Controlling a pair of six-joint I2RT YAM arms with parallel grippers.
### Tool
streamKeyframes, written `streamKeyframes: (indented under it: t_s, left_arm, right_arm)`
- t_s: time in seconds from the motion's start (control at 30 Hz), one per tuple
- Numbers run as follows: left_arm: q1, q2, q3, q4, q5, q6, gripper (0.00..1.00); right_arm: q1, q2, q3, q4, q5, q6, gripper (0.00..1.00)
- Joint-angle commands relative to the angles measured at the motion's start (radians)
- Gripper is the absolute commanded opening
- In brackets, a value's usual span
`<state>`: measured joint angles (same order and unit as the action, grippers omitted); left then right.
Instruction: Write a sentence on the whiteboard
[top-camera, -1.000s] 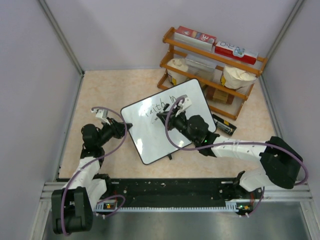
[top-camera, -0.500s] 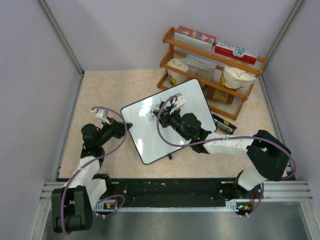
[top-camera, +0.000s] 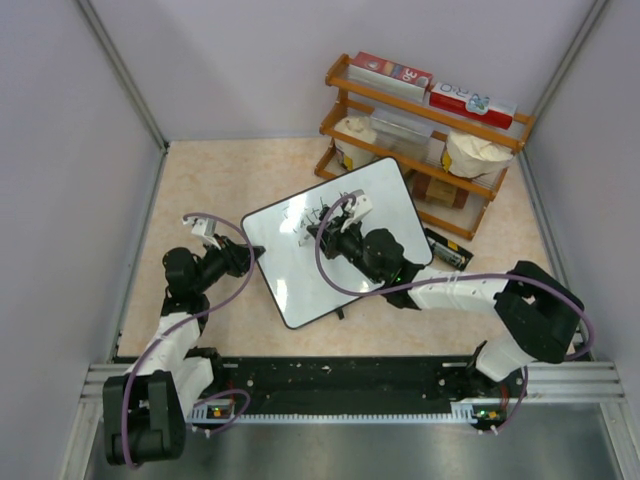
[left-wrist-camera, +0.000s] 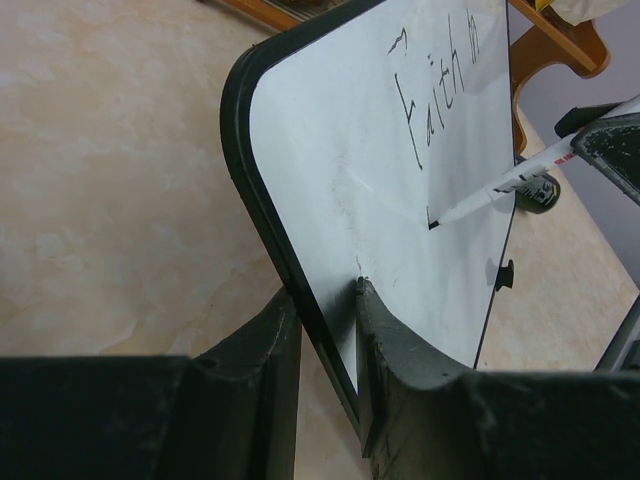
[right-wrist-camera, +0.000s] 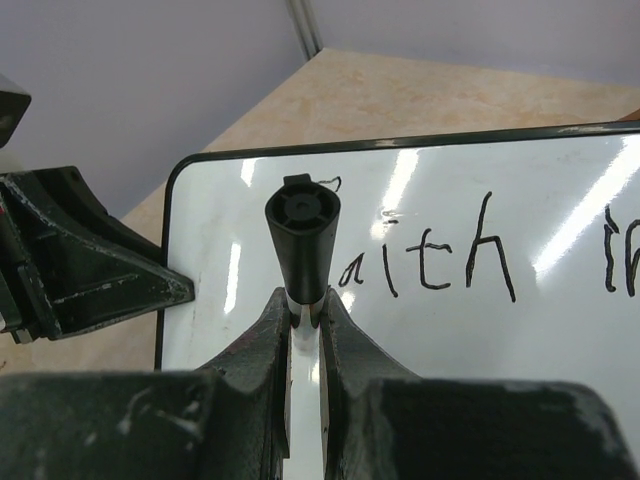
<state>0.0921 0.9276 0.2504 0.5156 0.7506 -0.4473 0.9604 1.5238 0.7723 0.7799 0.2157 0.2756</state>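
**Table and rack.** A beige table is shown from above, with a wooden rack of boxes and tubs standing at its far right corner.

**Whiteboard.** The whiteboard is placed mid-table, turned at an angle. One short end points toward the rack and the other toward the left gripper. In the left wrist view the held edge appears raised off the table, though this cannot be confirmed.

**Arms and grippers.** The right arm is stretched across the board from the near right, so it is the arm over the writing surface. The left gripper is clamped on the board's black rim at its left edge, with one finger on the face and one behind. The right gripper is closed on a marker, which is held by its barrel with the black butt end facing the wrist camera.

**Sentence.** The sentence is seen to read "Faith in" so far, as a single line. Its long axis runs from the clamped edge toward the rack end.

**Marker tip.** The tip is set just beneath the "F", at or very near the surface. Contact itself cannot be settled from these views. A second line is judged to be starting. The coming strokes are therefore expected to run parallel to the first line, away from the left gripper and toward the rack, with bare board ahead of the tip.
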Motion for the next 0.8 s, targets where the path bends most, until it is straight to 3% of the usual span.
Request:
streamKeyframes:
  t_s: [0.0, 0.4, 0.77]
  left_arm:
    - [0.001, 0.014, -0.016, 0.02, -0.042, 0.075, 0.0]
    - [0.0, 0.017, -0.014, 0.017, -0.045, 0.075, 0.0]
    - [0.001, 0.014, -0.014, 0.017, -0.043, 0.075, 0.0]
  right_arm:
    - [0.012, -0.036, -0.028, -0.011, -0.027, 0.004, 0.0]
    - [0.012, -0.091, -0.076, -0.07, -0.075, 0.022, 0.0]
    - [0.006, -0.113, -0.044, -0.113, -0.01, -0.009, 0.0]
